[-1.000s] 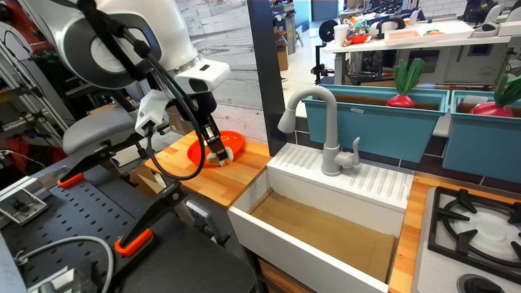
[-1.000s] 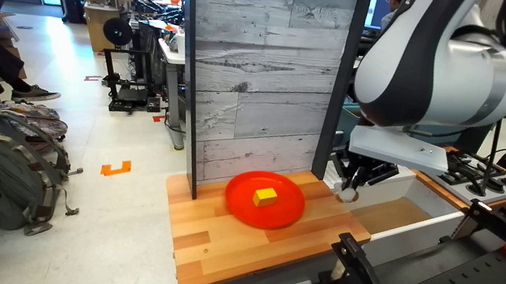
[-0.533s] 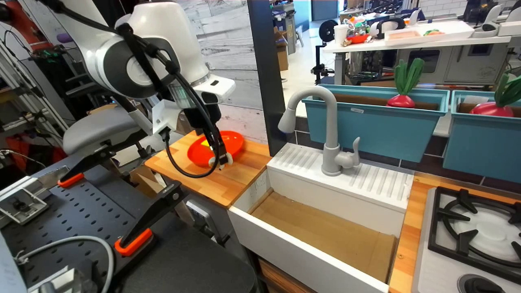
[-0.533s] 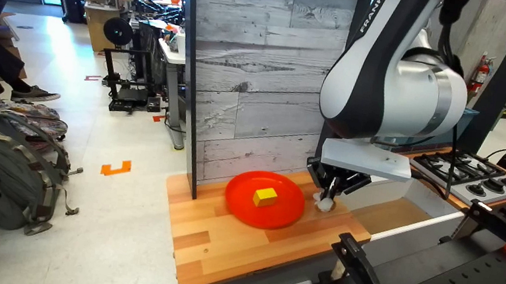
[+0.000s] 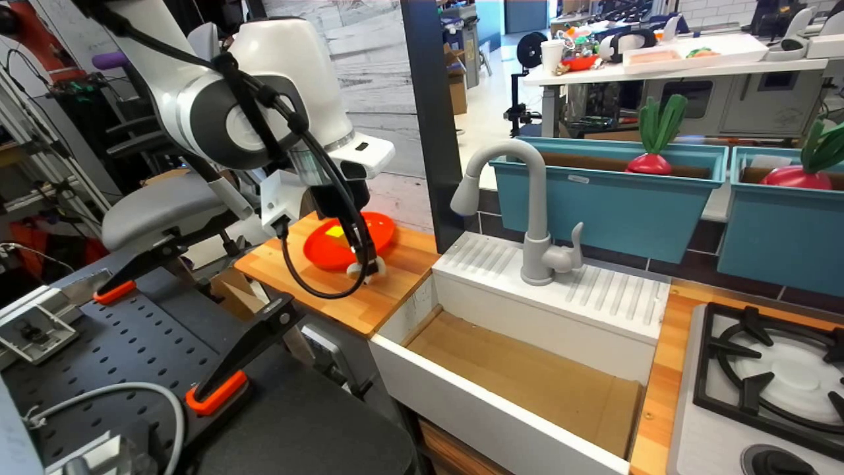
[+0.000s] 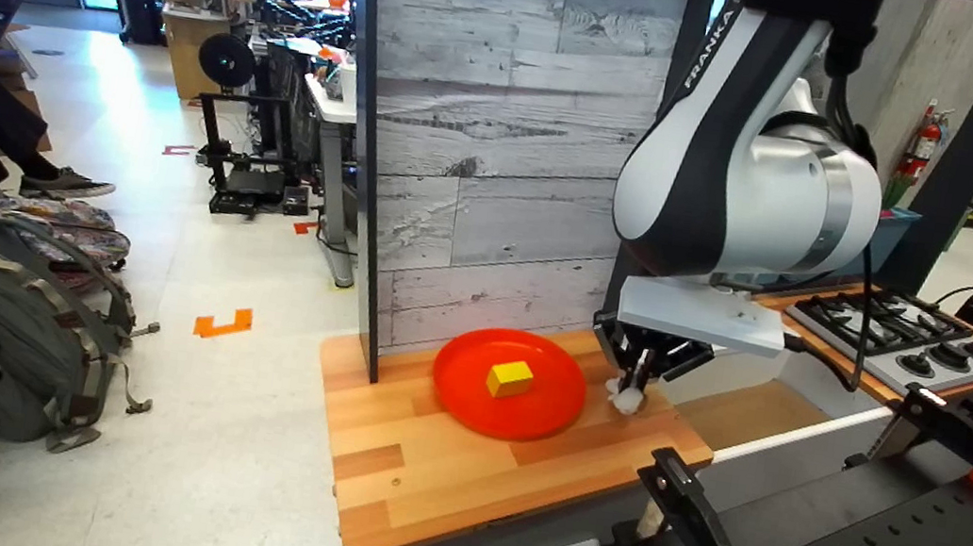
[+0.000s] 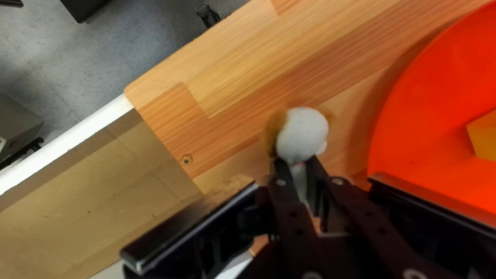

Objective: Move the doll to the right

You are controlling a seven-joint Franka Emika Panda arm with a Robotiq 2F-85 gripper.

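Down come the gripper [image 7: 297,166] and the doll [image 7: 302,133] together, sitting a touch lower in both exterior views than half a second ago. Our wrist view has the jaws clamped on the doll, its rounded white part and a brown patch showing beyond the grip. We have it on or just above the wooden counter [image 6: 438,485], we can't tell which, between the red plate [image 6: 468,407] and the sink [image 5: 461,406]. And there on the plate we see a yellow block [image 6: 510,379].
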